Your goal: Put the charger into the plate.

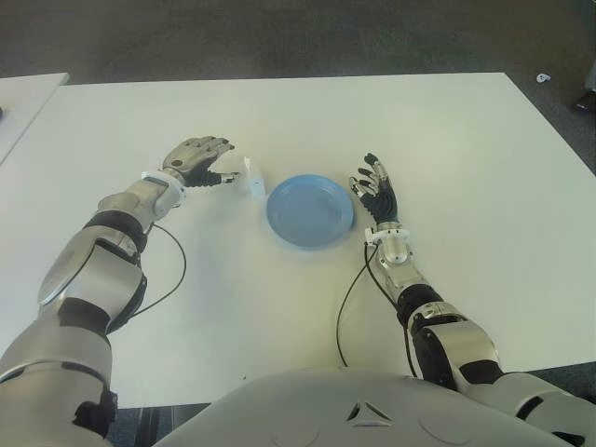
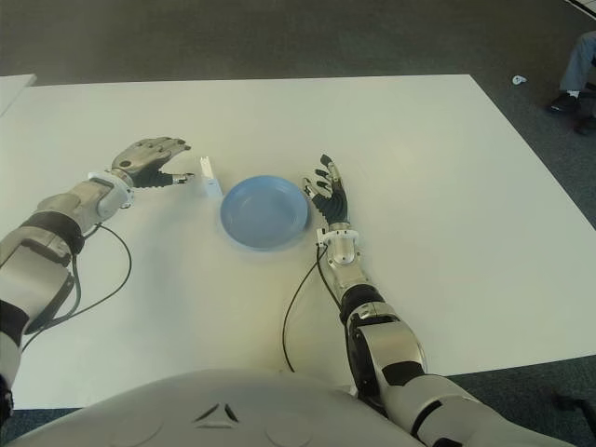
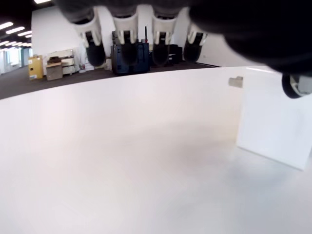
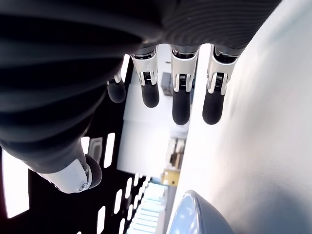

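1. Charger (image 1: 250, 178): small white block, hard and smooth, upright on counter (image 1: 279, 335), just left of plate (image 1: 310, 210), not in it.
2. Left hand (image 1: 197, 160) close beside charger; fingers (image 3: 126, 36) loosely arched, grasping nothing. Thumb tip near block; contact unclear.
3. Step: reach-to-grasp. Next likely calls for pinching, lifting, carrying right.
4. Plate blue, round, shallow, glossy.
5. Right hand (image 1: 376, 191) just right of plate, fingers released.
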Controlling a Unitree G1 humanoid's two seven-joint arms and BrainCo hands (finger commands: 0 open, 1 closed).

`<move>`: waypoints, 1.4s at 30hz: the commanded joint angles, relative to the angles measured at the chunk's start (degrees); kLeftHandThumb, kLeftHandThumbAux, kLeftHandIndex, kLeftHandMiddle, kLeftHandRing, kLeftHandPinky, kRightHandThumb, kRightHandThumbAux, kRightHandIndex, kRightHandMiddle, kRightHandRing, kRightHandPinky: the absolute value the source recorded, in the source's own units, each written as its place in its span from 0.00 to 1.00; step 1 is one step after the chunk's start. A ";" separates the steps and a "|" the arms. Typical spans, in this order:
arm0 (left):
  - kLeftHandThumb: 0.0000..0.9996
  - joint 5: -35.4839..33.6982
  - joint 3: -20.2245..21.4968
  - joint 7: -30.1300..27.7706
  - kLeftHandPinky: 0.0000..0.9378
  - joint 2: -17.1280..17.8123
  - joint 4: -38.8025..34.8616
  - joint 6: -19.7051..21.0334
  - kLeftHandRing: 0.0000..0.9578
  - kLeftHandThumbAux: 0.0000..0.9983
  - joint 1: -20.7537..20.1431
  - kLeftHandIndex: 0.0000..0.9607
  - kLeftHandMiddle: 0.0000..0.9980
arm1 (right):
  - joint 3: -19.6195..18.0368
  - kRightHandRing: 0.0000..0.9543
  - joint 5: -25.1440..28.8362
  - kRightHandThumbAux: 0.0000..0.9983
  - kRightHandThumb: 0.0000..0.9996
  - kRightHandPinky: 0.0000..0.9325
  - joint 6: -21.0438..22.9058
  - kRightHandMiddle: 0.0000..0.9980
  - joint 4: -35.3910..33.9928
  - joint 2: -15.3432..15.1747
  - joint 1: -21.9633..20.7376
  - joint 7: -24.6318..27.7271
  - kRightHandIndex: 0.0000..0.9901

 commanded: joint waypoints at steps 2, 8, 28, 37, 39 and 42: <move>0.31 1.01 -0.60 0.40 0.00 0.53 -1.78 0.14 0.00 0.14 0.79 0.00 0.00 | 0.85 0.19 -0.82 0.66 0.00 0.27 5.47 0.12 5.73 1.57 7.29 0.27 0.00; 0.30 0.63 -0.39 -0.34 0.00 0.63 -3.64 0.20 0.00 0.14 0.93 0.00 0.00 | 1.17 0.20 -0.99 0.67 0.00 0.28 5.43 0.12 5.84 1.62 7.18 -0.22 0.00; 0.29 0.89 -0.46 -1.53 0.00 1.86 -8.81 -0.10 0.00 0.13 1.75 0.00 0.00 | 1.53 0.20 -1.39 0.66 0.00 0.28 5.48 0.11 6.07 1.95 6.93 -1.53 0.00; 0.28 0.62 -0.21 -2.00 0.00 2.54 -10.90 -0.52 0.00 0.13 2.38 0.00 0.00 | 1.44 0.21 -1.42 0.67 0.00 0.29 5.30 0.12 6.22 1.97 6.84 -1.62 0.00; 0.28 0.51 -0.10 -2.26 0.00 2.63 -11.27 -0.49 0.00 0.13 2.52 0.00 0.00 | 1.46 0.21 -1.44 0.67 0.00 0.29 5.34 0.11 6.22 1.95 6.83 -1.58 0.00; 0.28 0.22 0.16 -2.90 0.00 2.76 -12.04 -0.46 0.00 0.13 2.86 0.00 0.00 | 1.52 0.21 -1.52 0.66 0.00 0.28 5.50 0.11 6.28 1.88 6.76 -1.53 0.00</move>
